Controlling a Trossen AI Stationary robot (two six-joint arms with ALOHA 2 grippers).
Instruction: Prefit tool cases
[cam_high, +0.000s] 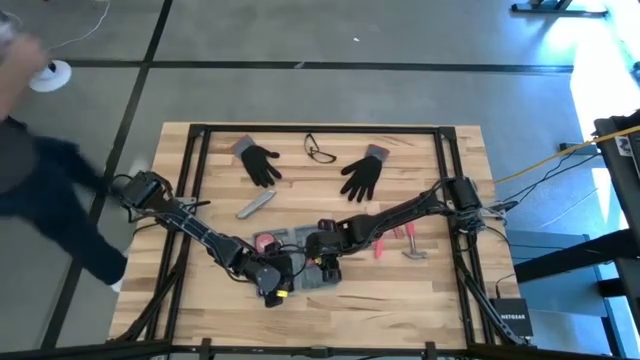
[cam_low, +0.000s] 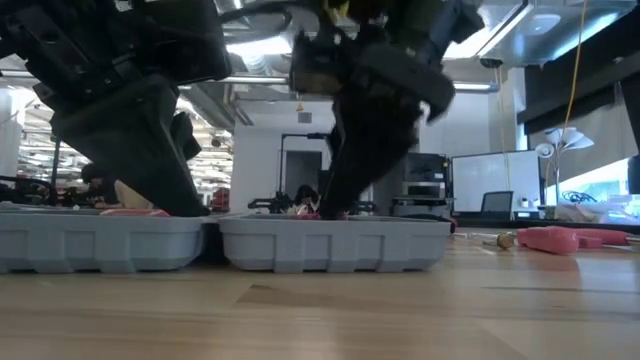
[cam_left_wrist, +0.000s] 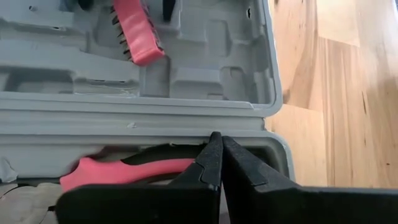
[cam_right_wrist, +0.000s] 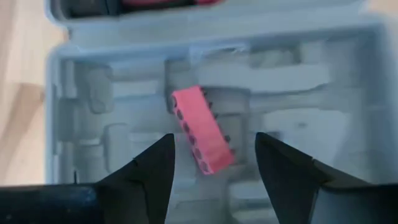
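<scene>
- While the right gripper (cam_right_wrist: 214, 165) hung over the open tool case (cam_right_wrist: 81, 118) with its two fingers spread apart and nothing between them, a pink bit holder (cam_right_wrist: 203, 129) lay just ahead of the fingertips, slanted across a moulded recess rather than sunk into it. My judgement: left crooked, it could stop the case from closing, or pop out if nudged.
- If the right gripper pushed down to seat the holder while off-centre, one finger could catch an edge and tip it further askew.
- Just beside it, the left gripper (cam_left_wrist: 216, 163) had its fingers pressed tightly together, holding nothing, tips resting at the case's hinge ridge. Below those tips a pink-handled tool (cam_left_wrist: 124, 171) sat in the nearer half of the case (cam_left_wrist: 261, 68).
- Both grippers were crowded over the same case (cam_high: 300, 262) near the table's front; judged from above, the arms could knock each other or drag the case along the wooden table (cam_high: 420, 290).
- Farther to the right gripper's outer side, loose pink tools (cam_high: 398, 243) waited on the table.
- Well beyond both grippers lay two black gloves (cam_high: 258, 163), glasses (cam_high: 319, 150) and a small grey bar (cam_high: 255, 205), out of harm's way.
</scene>
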